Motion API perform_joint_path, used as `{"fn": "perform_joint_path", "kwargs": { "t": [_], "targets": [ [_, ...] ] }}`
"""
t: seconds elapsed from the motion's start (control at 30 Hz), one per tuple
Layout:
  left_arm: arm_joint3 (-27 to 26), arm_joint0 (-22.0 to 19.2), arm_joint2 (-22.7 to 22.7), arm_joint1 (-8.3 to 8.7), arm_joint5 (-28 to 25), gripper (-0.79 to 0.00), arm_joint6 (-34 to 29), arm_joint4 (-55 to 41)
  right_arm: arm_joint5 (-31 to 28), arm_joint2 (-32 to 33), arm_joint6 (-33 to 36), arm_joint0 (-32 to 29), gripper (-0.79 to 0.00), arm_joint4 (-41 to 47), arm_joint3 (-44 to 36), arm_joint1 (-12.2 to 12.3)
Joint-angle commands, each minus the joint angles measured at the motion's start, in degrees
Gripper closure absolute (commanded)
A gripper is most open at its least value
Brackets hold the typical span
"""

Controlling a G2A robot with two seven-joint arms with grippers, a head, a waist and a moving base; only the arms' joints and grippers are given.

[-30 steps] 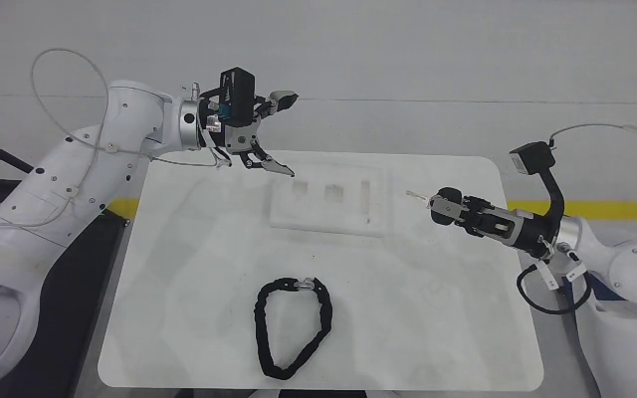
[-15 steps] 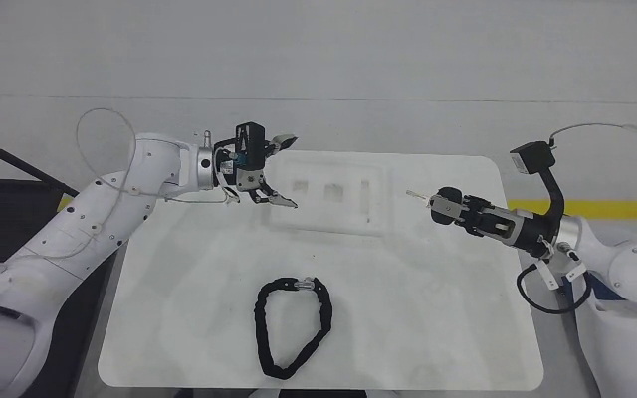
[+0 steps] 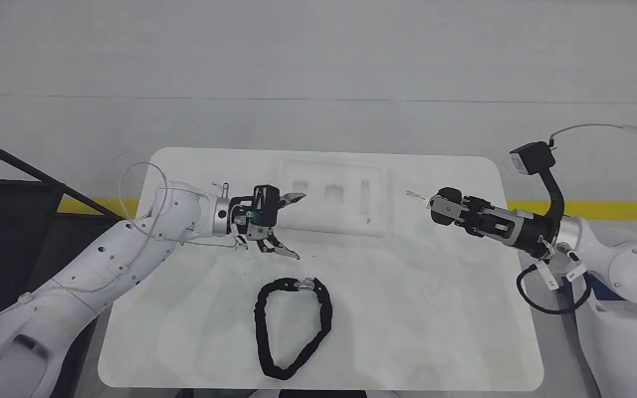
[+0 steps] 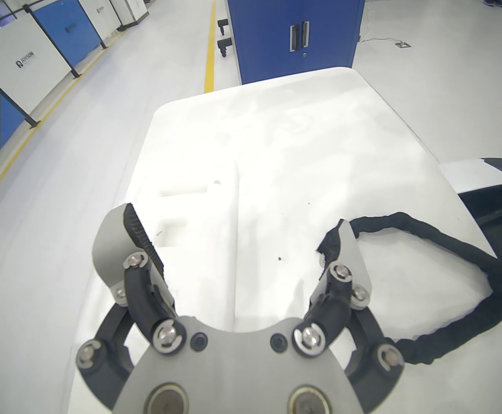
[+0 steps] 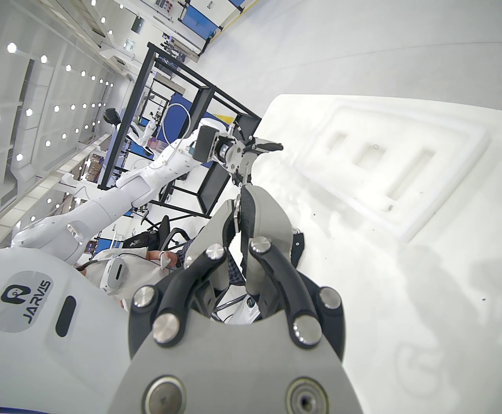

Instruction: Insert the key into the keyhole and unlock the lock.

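key in right gripper, top view; lock close, left wrist view

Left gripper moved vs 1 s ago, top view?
Yes. The open left gripper came nearer the robot: from past the far-left corner of the white foam tray to its near-left corner, closer to the black chain lock.

White foam tray, three rectangular recesses, lies flat along the far edge of your table, about mid-width. Off the table you have a blue two-door cabinet and a yellow floor line beside it.
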Motion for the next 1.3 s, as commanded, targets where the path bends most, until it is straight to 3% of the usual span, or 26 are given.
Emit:
{"fn": "perform_joint_path", "kwargs": {
  "t": [0.0,0.27,0.43,1.13,1.27],
  "targets": [
    [0.4,0.4,0.1,-0.32,-1.2,-0.785,-0.9,0.3,0.0,0.0,0.0,0.0,0.000,0.0,0.0,0.0],
    [1.2,1.1,0.7,-1.73,-6.7,-0.785,-2.7,2.3,0.0,0.0,0.0,0.0,0.000,0.0,0.0,0.0],
    [1.0,1.0,2.8,-2.11,-6.8,-0.785,-2.4,4.3,0.0,0.0,0.0,0.0,0.000,0.0,0.0,0.0],
    [1.0,1.0,2.8,-2.11,-6.8,-0.785,-2.4,4.3,0.0,0.0,0.0,0.0,0.000,0.0,0.0,0.0],
    [-0.4,3.8,1.9,-1.78,-3.5,-0.785,-4.1,3.7,0.0,0.0,0.0,0.0,0.000,0.0,0.0,0.0]
  ]
}}
